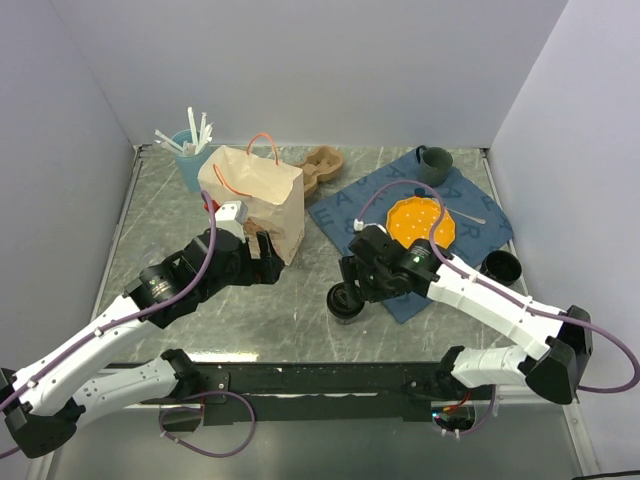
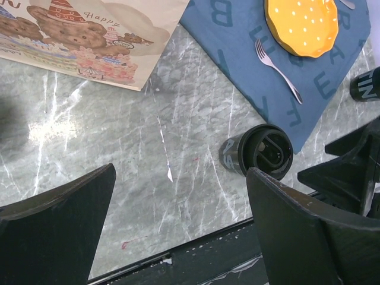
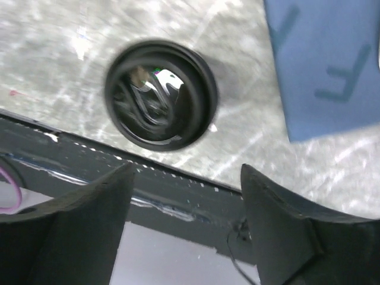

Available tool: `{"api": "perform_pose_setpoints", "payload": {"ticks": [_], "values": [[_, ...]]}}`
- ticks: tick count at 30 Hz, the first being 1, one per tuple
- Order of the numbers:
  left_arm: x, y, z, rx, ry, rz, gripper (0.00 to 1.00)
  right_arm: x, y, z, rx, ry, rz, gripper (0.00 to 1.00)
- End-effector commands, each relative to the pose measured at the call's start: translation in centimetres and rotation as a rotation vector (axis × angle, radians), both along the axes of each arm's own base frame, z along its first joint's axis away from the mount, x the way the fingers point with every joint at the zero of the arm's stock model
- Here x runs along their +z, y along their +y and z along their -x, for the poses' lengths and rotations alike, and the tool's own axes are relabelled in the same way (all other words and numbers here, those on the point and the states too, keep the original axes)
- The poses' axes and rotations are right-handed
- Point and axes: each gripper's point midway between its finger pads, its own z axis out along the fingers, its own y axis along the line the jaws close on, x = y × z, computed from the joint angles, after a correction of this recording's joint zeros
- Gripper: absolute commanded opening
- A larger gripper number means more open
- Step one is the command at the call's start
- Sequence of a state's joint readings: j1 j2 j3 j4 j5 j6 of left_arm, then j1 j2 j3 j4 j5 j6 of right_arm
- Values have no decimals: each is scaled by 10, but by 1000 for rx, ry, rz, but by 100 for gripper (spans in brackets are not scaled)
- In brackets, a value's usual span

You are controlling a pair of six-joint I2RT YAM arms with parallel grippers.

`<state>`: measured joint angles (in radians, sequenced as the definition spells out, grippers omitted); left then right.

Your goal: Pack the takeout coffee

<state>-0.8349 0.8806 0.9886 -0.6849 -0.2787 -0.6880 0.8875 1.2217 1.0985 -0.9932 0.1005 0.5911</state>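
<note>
While the left gripper (image 2: 181,172) and right gripper (image 3: 187,172) gape wide, the takeout coffee (image 1: 346,300) stands on the marbled bench (image 1: 280,320).
Pale walls (image 1: 320,70) close 3 sides; just beside a blue mat (image 1: 350,205), it shows blurred at the right wrist.

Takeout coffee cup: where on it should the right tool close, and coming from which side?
Grip the round side wall of the takeout coffee cup below its lid, coming down from above. It stands upright, lid on, with the blue mat close on one side; the open right tool hangs over it.
</note>
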Motion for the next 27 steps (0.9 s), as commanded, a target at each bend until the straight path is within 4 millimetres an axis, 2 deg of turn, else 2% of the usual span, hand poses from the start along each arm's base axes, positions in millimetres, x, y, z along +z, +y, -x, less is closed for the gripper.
{"api": "perform_pose_setpoints", "payload": {"ticks": [1, 8, 11, 20, 27], "values": [[12, 0, -6, 1, -54, 6, 98, 28, 30, -25, 64, -114, -104, 85], [18, 9, -4, 25, -73, -2, 98, 6, 46, -36, 122, -64, -33, 95], [15, 13, -3, 36, -69, -6, 98, 1, 50, -37, 123, -47, -24, 95], [15, 15, -2, 45, -71, 4, 98, -17, 41, -35, 93, -16, 74, 94], [13, 16, -1, 45, -71, 5, 98, -24, 47, -31, 106, 2, 89, 94]]}}
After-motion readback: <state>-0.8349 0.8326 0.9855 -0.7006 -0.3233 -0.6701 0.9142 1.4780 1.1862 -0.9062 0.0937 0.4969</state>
